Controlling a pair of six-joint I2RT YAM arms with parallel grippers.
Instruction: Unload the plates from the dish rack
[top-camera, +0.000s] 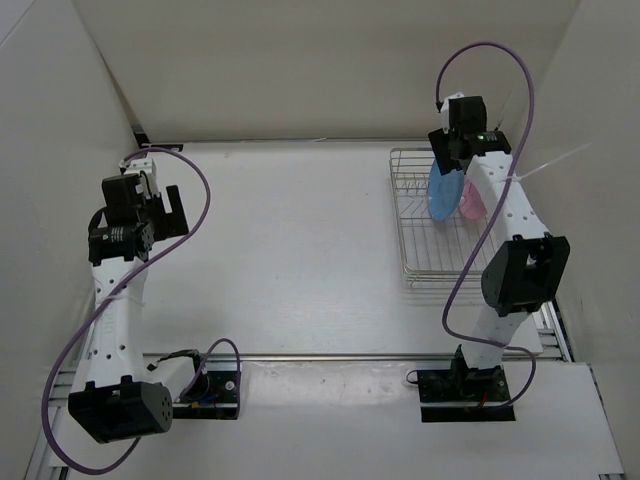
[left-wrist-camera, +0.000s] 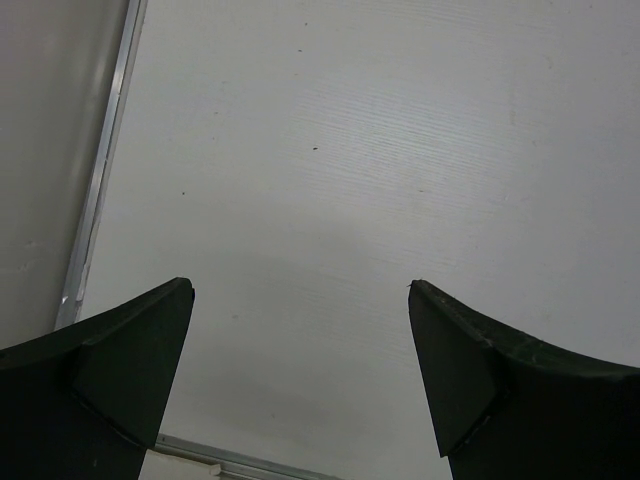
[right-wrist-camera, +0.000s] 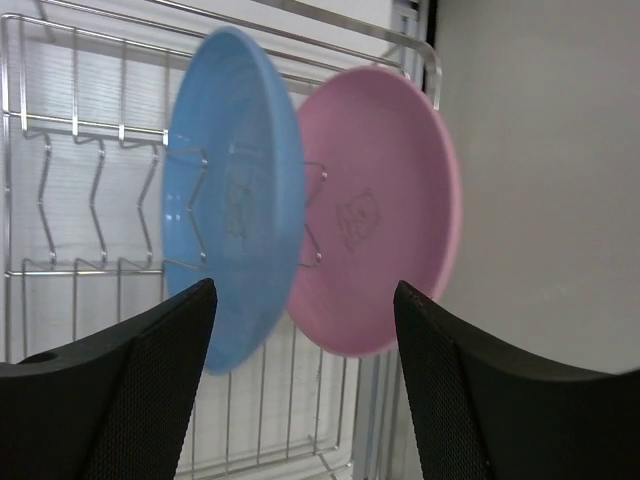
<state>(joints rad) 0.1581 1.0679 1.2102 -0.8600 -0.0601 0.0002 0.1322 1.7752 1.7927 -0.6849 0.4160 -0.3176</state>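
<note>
The silver wire dish rack (top-camera: 420, 240) stands at the right of the table. A light blue plate (top-camera: 441, 193) and a pink plate (top-camera: 470, 201) stand on edge in it, side by side. My right gripper (top-camera: 452, 150) hangs open above the rack's far end, over the plates. In the right wrist view the blue plate (right-wrist-camera: 235, 200) and pink plate (right-wrist-camera: 385, 210) stand between the rack's prongs (right-wrist-camera: 100, 190), beyond my open right gripper (right-wrist-camera: 305, 300), which holds nothing. My left gripper (top-camera: 165, 212) is open and empty at the far left; in its wrist view (left-wrist-camera: 300, 290) only bare table shows.
White walls close in the table at the back and both sides. A metal rail (top-camera: 330, 355) runs along the near edge in front of the arm bases. A metal strip (left-wrist-camera: 100, 170) shows at the left wall in the left wrist view.
</note>
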